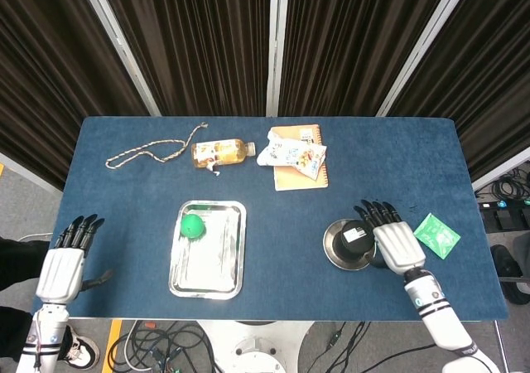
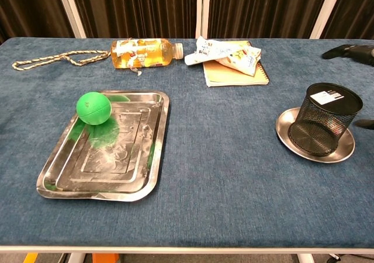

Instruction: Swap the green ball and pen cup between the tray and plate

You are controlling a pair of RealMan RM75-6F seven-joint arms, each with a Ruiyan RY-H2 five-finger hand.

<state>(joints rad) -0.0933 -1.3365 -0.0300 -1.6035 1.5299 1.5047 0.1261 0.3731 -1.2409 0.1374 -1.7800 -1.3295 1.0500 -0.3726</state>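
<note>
Seen from the head view, the green ball [image 1: 192, 226] lies at the far left of the steel tray [image 1: 214, 275], and the pen cup [image 1: 358, 239] stands upside down on the round plate [image 1: 334, 251] well to the right. Just right of the cup, the right hand [image 1: 391, 239] hovers with fingers spread and nothing in it, a green packet [image 1: 436, 235] just beyond it. At the bench's [image 1: 265, 170] near left edge the left hand [image 1: 65, 263] is also spread and holds nothing. Along the far side lie a rope [image 1: 153, 151], a bottle [image 1: 222, 152] on its side, and a snack pouch [image 1: 293, 155] on a notebook [image 1: 300, 176].

From the chest view, the ball [image 2: 93, 108] sits in the tray's [image 2: 140, 175] far left corner; the mesh cup [image 2: 324, 120] is on the plate [image 2: 286, 125]. Only dark fingertips [image 2: 345, 51] of the right hand show at the right edge.
</note>
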